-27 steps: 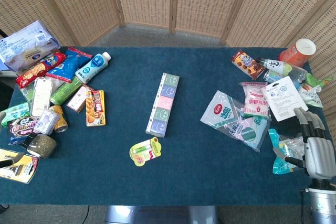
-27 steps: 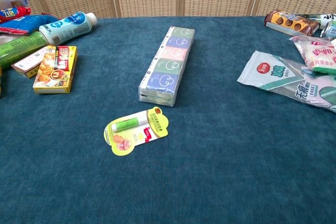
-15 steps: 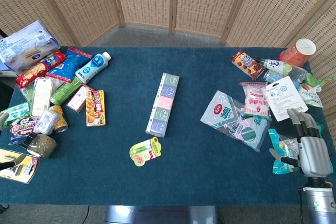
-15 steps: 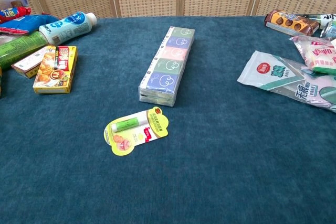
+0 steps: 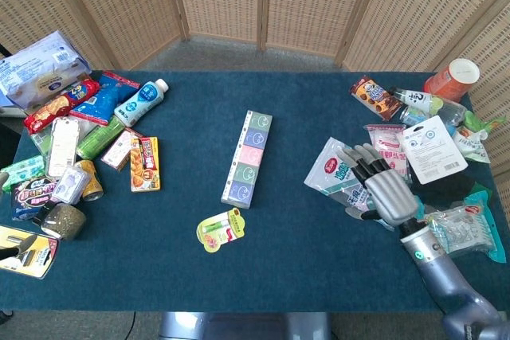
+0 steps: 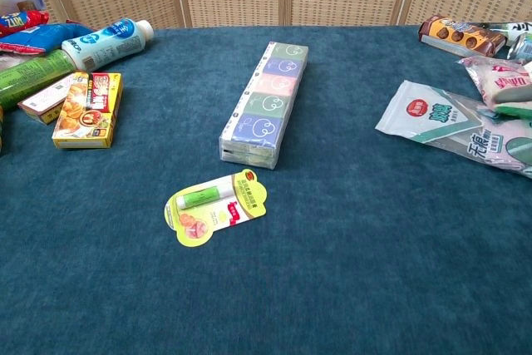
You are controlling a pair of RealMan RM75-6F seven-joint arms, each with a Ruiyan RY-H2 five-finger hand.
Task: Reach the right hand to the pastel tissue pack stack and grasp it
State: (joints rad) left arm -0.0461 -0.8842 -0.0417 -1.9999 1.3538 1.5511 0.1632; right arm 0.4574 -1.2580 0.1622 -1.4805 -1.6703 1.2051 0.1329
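Far left, a clutter of snacks with a yellow box [image 5: 144, 163] at its edge, none of it in the way. Only the left hand's fingertips show, at the left edge of the head view. Centre of the blue tabletop [image 5: 303, 244]: the tissue pack stack [image 5: 247, 158], a long strip of pastel packs lying flat, with a lip balm card [image 5: 219, 229] just beside its near end. That card is a hazard; a low sweep from the near side could drag it or nudge the stack askew. On the right, the right hand [image 5: 381, 189] hovers over a white pouch [image 5: 343, 173], fingers straight and close together, holding nothing, well apart from the stack. A low crossing could snag that pouch, and a grip across the long strip's end may let it tip.

The head view shows the whole hand and arm; the chest view catches only grey blurs at its right edge, but shows the stack's side wall and thickness.
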